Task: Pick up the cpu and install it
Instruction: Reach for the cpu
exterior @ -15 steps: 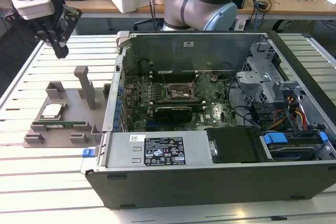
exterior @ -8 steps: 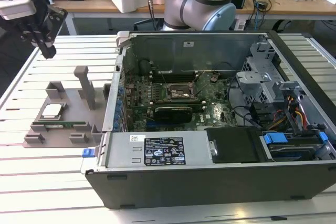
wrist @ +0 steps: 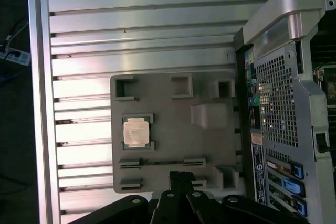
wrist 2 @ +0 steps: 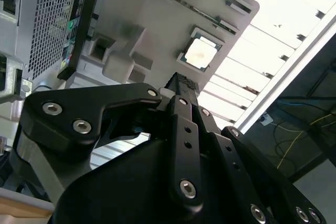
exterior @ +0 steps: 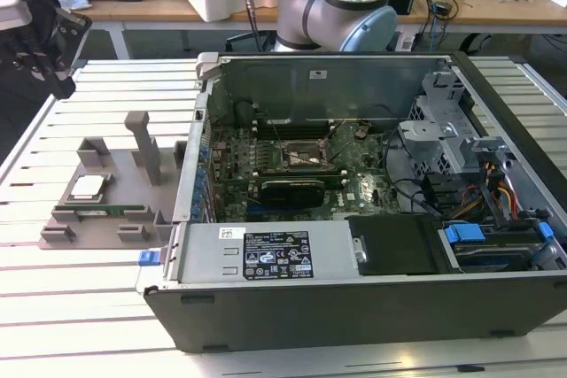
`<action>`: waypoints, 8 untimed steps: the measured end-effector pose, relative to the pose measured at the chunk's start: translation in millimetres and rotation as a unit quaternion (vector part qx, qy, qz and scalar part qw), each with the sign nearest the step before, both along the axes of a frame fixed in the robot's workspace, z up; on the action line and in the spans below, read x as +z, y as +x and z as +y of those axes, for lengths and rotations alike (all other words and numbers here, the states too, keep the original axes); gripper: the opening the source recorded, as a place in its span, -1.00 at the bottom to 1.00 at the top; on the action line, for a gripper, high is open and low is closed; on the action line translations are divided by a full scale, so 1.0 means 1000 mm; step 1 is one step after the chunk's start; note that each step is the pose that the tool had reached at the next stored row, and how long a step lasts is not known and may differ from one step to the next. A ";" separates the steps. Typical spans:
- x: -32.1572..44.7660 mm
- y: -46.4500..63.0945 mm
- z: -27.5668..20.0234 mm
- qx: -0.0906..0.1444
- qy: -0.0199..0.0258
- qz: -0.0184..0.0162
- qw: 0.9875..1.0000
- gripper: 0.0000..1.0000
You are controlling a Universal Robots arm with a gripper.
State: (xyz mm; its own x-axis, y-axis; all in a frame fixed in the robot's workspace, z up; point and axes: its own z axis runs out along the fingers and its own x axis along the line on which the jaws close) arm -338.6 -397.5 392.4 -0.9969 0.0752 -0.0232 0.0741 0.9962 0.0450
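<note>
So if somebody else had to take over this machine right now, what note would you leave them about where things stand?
Gripper: fingers closed together, holding nothing, hanging above the table near the grey holder tray.
Cpu: lying flat in its recess on that tray, outside the computer case, on the exterior view's left. Nothing touches it.
Case: open on top, motherboard exposed.
Done: nothing that shows.
Left: the cpu is not yet picked up and not yet installed.
</note>
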 end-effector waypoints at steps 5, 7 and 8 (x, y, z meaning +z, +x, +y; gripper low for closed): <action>-0.0003 -0.011 0.0000 0.000 0.000 0.000 1.000 -0.79; -0.0003 -0.016 0.0001 0.000 0.000 0.000 1.000 -0.79; -0.0003 -0.017 0.0001 0.000 0.000 0.000 1.000 -0.79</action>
